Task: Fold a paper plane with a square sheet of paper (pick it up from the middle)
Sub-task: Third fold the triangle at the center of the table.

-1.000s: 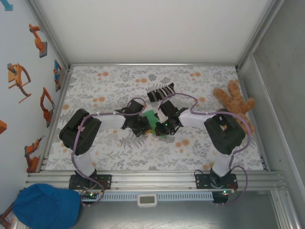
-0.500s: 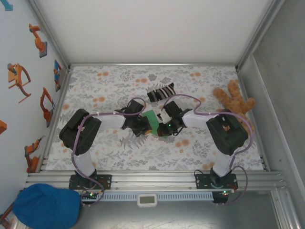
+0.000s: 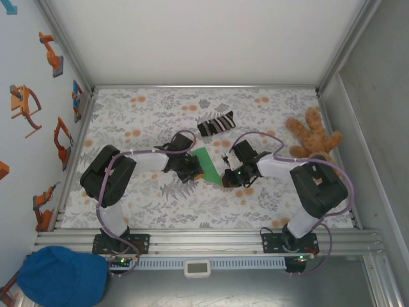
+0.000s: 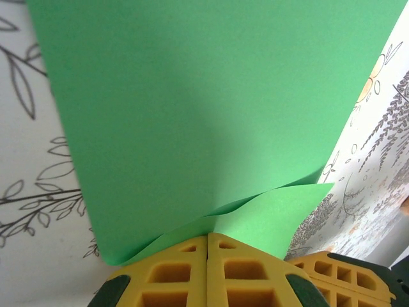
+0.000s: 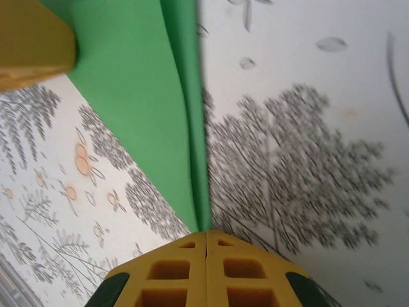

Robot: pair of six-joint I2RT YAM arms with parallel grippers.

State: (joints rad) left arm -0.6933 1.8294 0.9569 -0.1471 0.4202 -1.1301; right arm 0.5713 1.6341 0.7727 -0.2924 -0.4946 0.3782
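Observation:
The square sheet of paper [image 3: 208, 165] is bright green and folded into a narrow wedge, lying mid-table between both grippers. My left gripper [image 3: 193, 169] is shut on its left edge. In the left wrist view two green layers [image 4: 211, 109] meet at the closed yellow fingertips [image 4: 209, 235]. My right gripper [image 3: 227, 176] is at the wedge's lower right tip. In the right wrist view the creased paper [image 5: 147, 109] narrows to a point that runs into the shut fingertips [image 5: 206, 232]. The left gripper's yellow finger [image 5: 32, 38] shows at upper left there.
A black-and-white striped sock [image 3: 215, 123] lies just behind the paper. A brown teddy bear [image 3: 313, 137] sits at the right edge of the floral mat [image 3: 147, 115]. Walls close in left, back and right. A blue cap [image 3: 61, 275] lies below the rail.
My right gripper has slid to the right along the paper, from over its middle to its lower right tip, uncovering more green. The left gripper has stayed in place, still shut.

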